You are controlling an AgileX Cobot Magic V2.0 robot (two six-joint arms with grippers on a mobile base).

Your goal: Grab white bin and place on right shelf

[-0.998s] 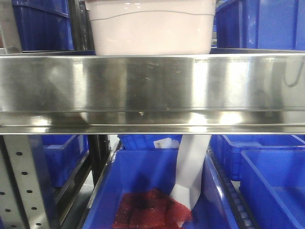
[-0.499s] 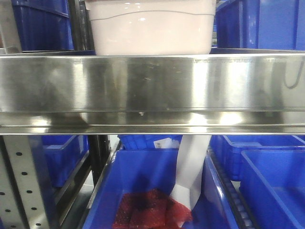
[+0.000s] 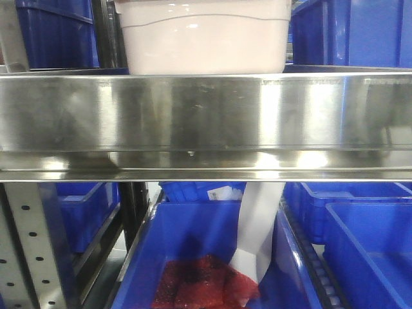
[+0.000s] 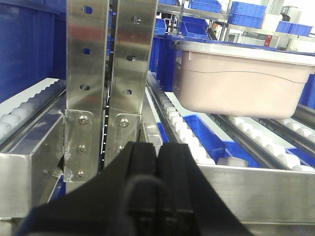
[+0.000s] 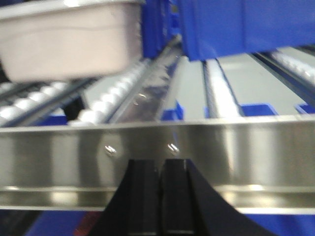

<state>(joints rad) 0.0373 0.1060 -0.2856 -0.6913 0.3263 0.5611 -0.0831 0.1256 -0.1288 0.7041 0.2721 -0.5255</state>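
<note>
The white bin (image 3: 203, 38), a pinkish-white tub with a curved moulded line, stands on the shelf rollers behind the shelf's shiny steel front rail (image 3: 206, 122). It shows in the left wrist view (image 4: 241, 81) to the upper right and in the right wrist view (image 5: 69, 39) to the upper left. My left gripper (image 4: 157, 147) is shut and empty, low in front of the rail (image 4: 275, 191) beside the perforated uprights (image 4: 86, 88). My right gripper (image 5: 160, 164) is shut and empty, close against the rail (image 5: 236, 157). Neither gripper touches the bin.
Blue open bins stand on the shelf beside the white bin (image 3: 351, 32) and below the rail (image 3: 367, 238). One lower blue bin holds red mesh (image 3: 206, 283) and a white paper strip (image 3: 257, 225). White rollers (image 4: 182, 128) run along the shelf.
The white bin has not moved. A reflection on the right end of the steel rail has shifted; nothing else visibly differs.
</note>
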